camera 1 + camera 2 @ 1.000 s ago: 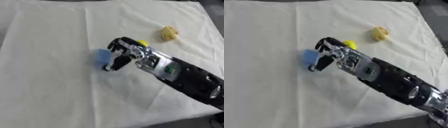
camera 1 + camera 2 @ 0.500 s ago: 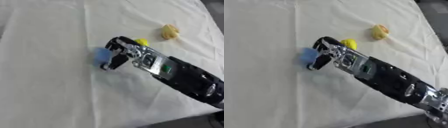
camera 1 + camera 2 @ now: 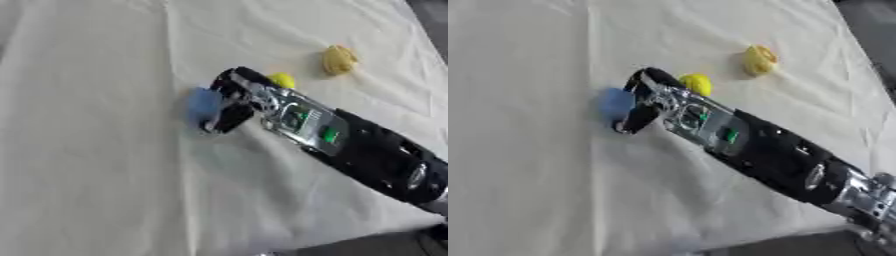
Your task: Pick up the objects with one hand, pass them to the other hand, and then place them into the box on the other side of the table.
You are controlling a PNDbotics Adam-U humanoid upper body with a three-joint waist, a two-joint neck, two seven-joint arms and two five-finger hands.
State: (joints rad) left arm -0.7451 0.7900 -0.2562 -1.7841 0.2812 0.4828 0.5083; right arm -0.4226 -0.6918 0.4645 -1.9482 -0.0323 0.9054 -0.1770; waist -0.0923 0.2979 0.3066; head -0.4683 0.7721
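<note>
My right hand (image 3: pixel 229 102) has its fingers curled round the blue object (image 3: pixel 204 104), which still sits on the white cloth (image 3: pixel 96 150). Just beside lies a small yellow object (image 3: pixel 696 83); further right, a second yellow object (image 3: pixel 338 59). No handover, no box visible. No legible writing.

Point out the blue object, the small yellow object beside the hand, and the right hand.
blue object (image 3: pixel 203 102), left eye view, its exposed left side.
small yellow object (image 3: pixel 696 82), right eye view, its top.
right hand (image 3: pixel 241 97), left eye view, its back.
</note>
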